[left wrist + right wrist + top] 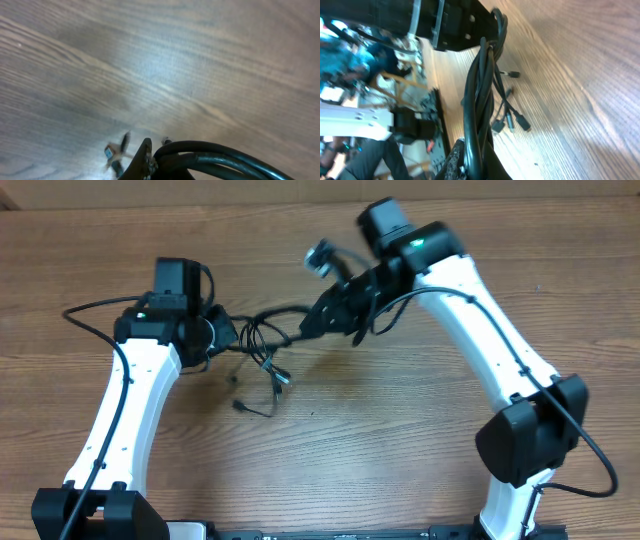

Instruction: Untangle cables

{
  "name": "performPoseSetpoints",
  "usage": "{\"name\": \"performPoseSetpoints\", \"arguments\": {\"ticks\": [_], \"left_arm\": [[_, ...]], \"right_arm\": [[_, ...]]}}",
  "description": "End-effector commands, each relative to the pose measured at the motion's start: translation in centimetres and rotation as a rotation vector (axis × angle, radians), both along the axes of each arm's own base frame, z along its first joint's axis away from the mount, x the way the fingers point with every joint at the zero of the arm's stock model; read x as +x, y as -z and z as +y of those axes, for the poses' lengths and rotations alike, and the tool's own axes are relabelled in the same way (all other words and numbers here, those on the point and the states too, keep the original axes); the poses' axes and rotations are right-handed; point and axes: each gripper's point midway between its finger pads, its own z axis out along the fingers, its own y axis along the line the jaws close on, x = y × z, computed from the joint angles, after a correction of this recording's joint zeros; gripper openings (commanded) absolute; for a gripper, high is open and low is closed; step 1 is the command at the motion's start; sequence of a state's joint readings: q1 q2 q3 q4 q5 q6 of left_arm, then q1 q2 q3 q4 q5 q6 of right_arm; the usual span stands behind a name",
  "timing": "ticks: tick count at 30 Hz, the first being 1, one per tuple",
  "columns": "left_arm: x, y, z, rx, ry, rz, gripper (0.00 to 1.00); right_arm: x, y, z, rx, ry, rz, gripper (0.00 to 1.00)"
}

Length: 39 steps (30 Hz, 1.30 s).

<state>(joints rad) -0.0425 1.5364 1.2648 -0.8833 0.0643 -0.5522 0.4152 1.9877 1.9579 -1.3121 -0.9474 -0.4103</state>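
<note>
Below, wood-grain table (380, 450), tangled cables (262, 340)

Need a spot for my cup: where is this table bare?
Bare table lies between the left arm and right arm, nearer than the cables, and right of that arm. Crowded: mid-table, cables strung from left pincer to right pincer.
</note>
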Motion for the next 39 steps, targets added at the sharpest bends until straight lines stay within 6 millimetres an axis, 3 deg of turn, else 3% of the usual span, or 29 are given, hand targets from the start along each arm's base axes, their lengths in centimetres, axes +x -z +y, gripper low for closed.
{"name": "performPoseSetpoints", "arguments": {"ticks": [1, 5, 8, 10, 12, 15, 17, 21, 22, 25, 27, 33, 39], "left_arm": [[-0.6, 1.6, 8.8, 0.293, -0.222, 0.067, 0.04], [-0.5, 2.8, 8.5, 0.266, -0.192, 0.1, 0.04], [-0.2, 3.0, 7.9, 0.247, -0.143, 0.097, 0.04], [0.0, 3.0, 7.7, 0.235, -0.137, 0.09, 0.04], [0.5, 2.9, 7.0, 0.209, -0.096, 0.072, 0.04], [1.0, 2.9, 5.9, 0.156, -0.051, 0.05, 0.04], [1.6, 2.7, 4.3, 0.098, 0.035, 0.022, 0.04], [2.5, 1.1, -2.3, -0.138, 0.346, -0.095, 0.04], [2.5, 0.7, -3.6, -0.183, 0.399, -0.116, 0.04], [2.1, -0.2, -6.5, -0.272, 0.491, -0.146, 0.04], [1.8, -0.2, -7.7, -0.288, 0.505, -0.138, 0.04], [1.6, -0.4, -10.0, -0.312, 0.505, -0.128, 0.04], [2.5, 0.3, -9.3, -0.271, 0.355, -0.1, 0.04]], "right_arm": [[0.6, -6.2, -3.5, 0.142, 0.069, -0.052, 0.04], [2.7, -6.2, -6.0, 0.136, 0.173, -0.014, 0.04], [5.6, -4.5, -8.8, 0.008, 0.372, 0.043, 0.04], [8.0, -2.5, -11.7, -0.143, 0.597, 0.104, 0.04], [10.1, 0.2, -16.6, -0.364, 0.915, 0.155, 0.04], [10.9, 1.6, -21.1, -0.554, 1.15, 0.133, 0.04], [10.9, 1.6, -20.9, -0.558, 1.13, 0.12, 0.04], [9.8, 0.9, -16.7, -0.447, 0.879, 0.083, 0.04], [9.6, 0.7, -16.1, -0.426, 0.849, 0.083, 0.08], [9.3, 0.2, -14.9, -0.372, 0.801, 0.095, 0.37], [9.1, -0.2, -14.1, -0.331, 0.777, 0.109, 0.5], [9.2, -0.5, -12.8, -0.27, 0.791, 0.173, 0.53], [8.6, 2.8, -10.8, -0.305, 0.825, 0.333, 0.56]]}}
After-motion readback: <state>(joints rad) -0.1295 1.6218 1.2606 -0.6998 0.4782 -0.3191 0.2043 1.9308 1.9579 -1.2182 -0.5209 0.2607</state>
